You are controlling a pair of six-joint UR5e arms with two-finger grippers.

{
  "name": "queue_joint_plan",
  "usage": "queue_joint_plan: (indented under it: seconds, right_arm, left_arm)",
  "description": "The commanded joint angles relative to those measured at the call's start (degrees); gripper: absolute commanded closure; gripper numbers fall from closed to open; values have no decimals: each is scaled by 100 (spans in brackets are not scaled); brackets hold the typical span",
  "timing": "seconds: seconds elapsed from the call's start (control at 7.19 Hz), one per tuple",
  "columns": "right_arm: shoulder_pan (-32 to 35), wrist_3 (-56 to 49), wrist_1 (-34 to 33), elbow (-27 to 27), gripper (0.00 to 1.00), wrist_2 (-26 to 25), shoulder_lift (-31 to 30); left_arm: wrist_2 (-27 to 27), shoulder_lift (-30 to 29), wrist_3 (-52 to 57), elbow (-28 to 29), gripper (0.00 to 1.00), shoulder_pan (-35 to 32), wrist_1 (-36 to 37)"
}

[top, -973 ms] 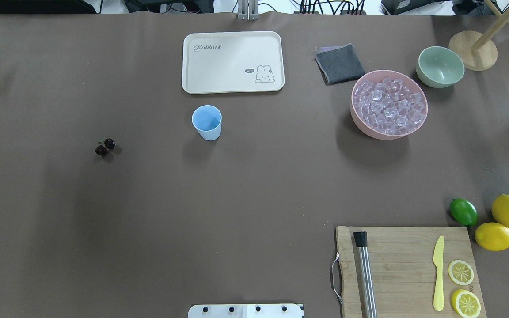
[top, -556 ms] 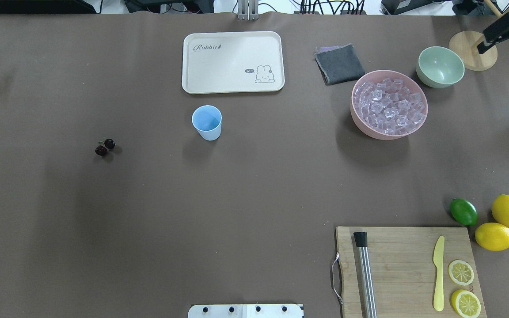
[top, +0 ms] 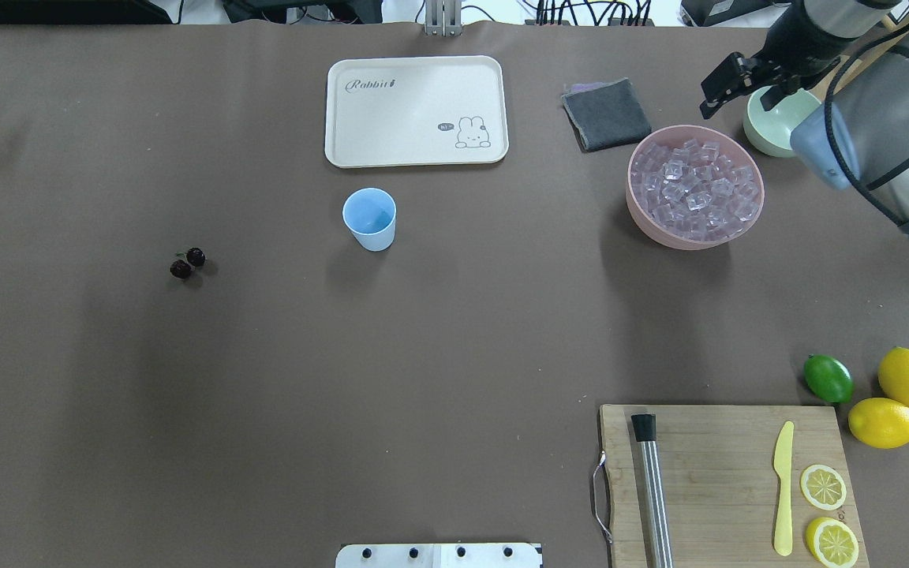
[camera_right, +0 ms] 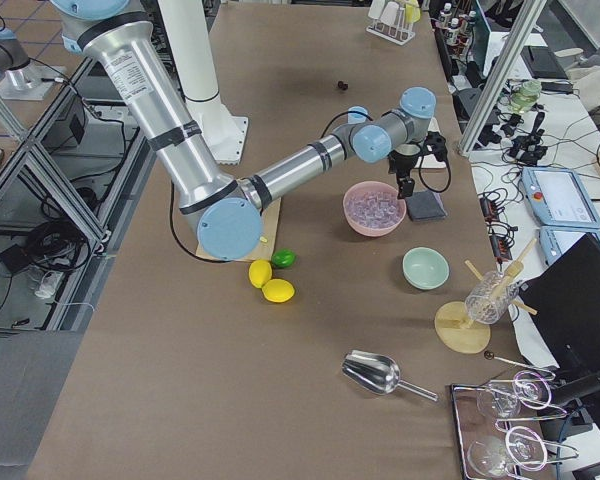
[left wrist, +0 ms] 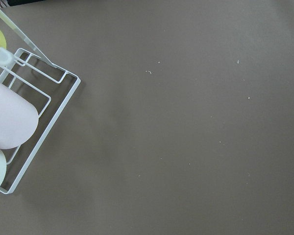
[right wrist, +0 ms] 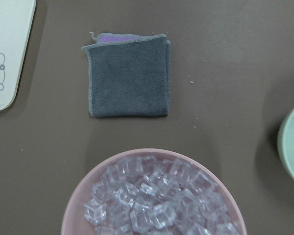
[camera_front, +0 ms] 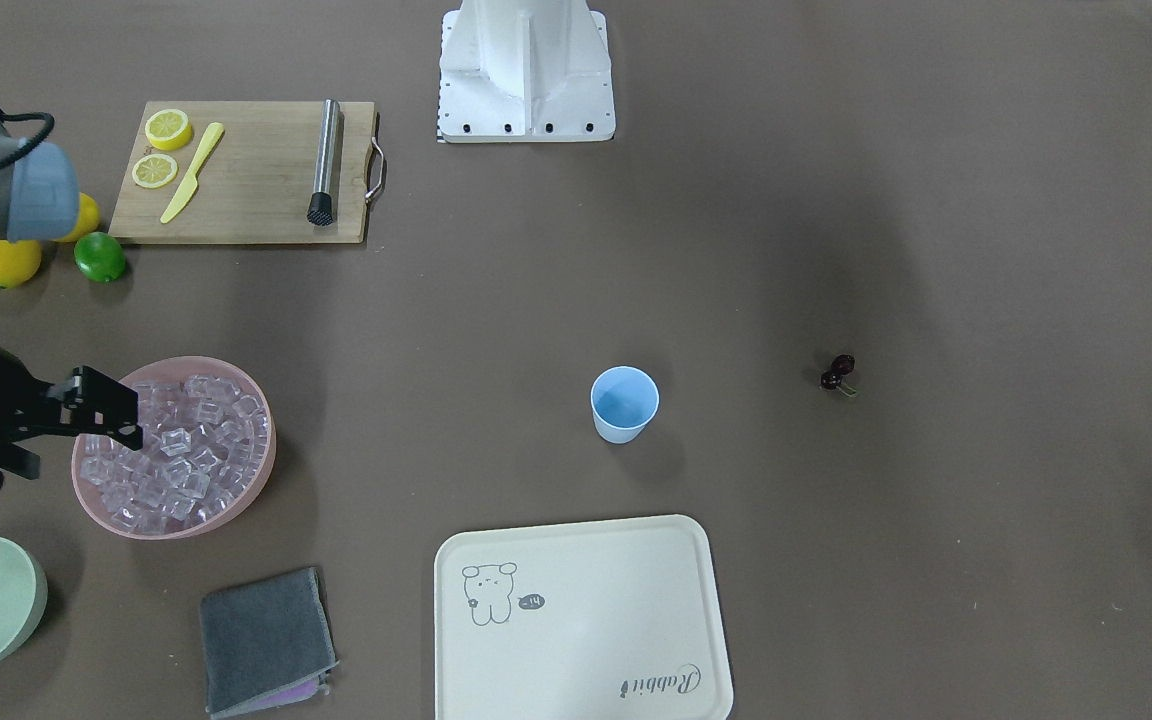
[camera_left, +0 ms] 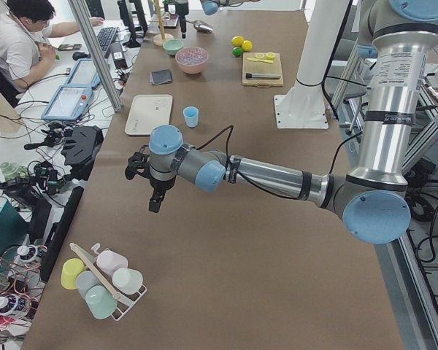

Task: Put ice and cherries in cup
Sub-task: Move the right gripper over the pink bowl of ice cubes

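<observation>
The light blue cup [top: 369,218] stands upright mid-table, also in the front view [camera_front: 624,403]. The dark cherries [top: 187,263] lie on the table to its left, apart from it. The ice [top: 695,189] fills the pink bowl [top: 644,221] at the right. My right gripper [top: 742,91] is open and empty, raised over the bowl's far edge; the front view shows it [camera_front: 66,440] at the bowl's side. Its wrist view looks down on the ice [right wrist: 157,200]. My left gripper [camera_left: 150,186] hovers over bare table far left; it is open.
A cream tray [top: 415,110] lies behind the cup. A grey cloth [top: 606,114] and a pale green bowl [top: 770,134] sit near the pink bowl. A cutting board [top: 723,473], a lime [top: 828,378] and lemons are front right. A wire cup rack [left wrist: 39,127] is under the left wrist.
My right arm has swung in from the far right edge and its gripper now hangs over the pink bowl's far edge. The cup, cherries and ice have not moved.
</observation>
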Motion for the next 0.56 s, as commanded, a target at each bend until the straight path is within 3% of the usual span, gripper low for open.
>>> queue_joint_plan:
  seconds: [0.0,0.42]
  right_arm:
    - [-451,360,982,-623,2,-412,91]
    - [-655,528,991,-623,2,-573,12]
  left_arm:
    - [0,-3,0,31,3,-3,-9]
    - [0,14,-8,48,3,-3,-113]
